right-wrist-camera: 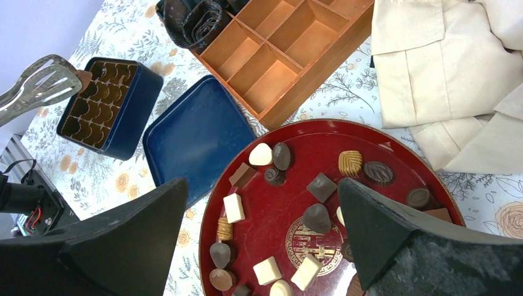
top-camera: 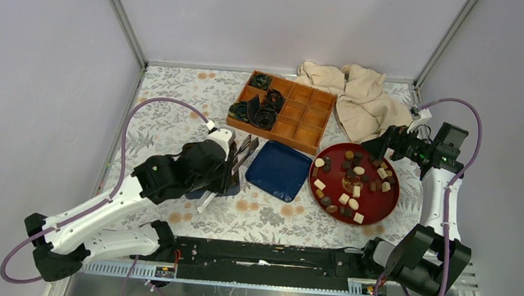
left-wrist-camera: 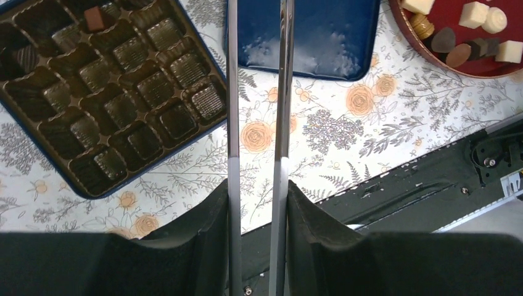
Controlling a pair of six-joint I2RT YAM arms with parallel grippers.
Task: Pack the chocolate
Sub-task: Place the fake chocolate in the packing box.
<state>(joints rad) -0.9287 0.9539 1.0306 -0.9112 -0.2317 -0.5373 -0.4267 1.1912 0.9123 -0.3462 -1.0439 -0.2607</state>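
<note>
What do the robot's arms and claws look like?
The left arm and the right arm are made of white tube-shaped parts joined by chunky black joints. A purple cable loops along each one. The left claw and the right claw each have two black, wedge-shaped fingers with a rough, grainy surface.

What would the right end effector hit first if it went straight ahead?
Probably the chocolates on the red plate: they sit between the open fingers of the right end effector; depth is unclear.
</note>
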